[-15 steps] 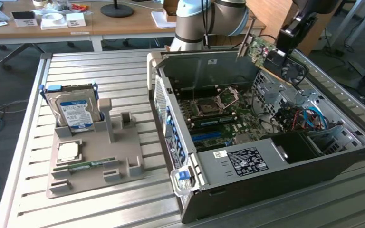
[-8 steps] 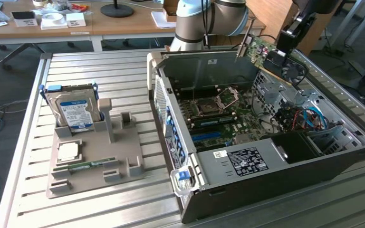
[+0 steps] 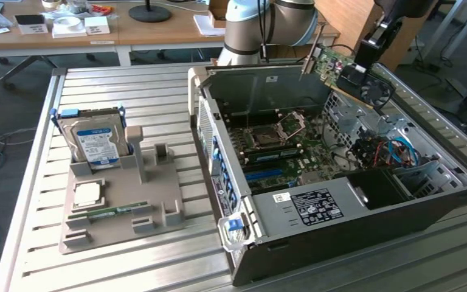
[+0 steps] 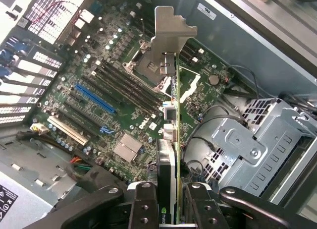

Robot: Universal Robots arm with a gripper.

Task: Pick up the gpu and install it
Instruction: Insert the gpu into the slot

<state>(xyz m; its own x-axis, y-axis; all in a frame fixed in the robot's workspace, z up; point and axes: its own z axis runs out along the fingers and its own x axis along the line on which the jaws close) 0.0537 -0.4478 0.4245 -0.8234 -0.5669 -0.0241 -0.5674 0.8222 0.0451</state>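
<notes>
While the gripper [image 3: 362, 73] hangs over the open computer case [image 3: 339, 255], its fingers [image 4: 143, 209] pinch the gpu [image 3: 331, 64] from both sides. The gpu is in the air, tilted, above the motherboard [image 3: 286, 155] near the case's far wall. At the exterior view's left, a grey stand [image 3: 120, 228] holds a hard drive [image 3: 95, 143] and a memory stick [image 3: 107, 212].

Card end hidden
The gripper [image 4: 171, 201] covers the near end of the graphics card [image 4: 177, 125], cut by the wrist view's edge.
</notes>
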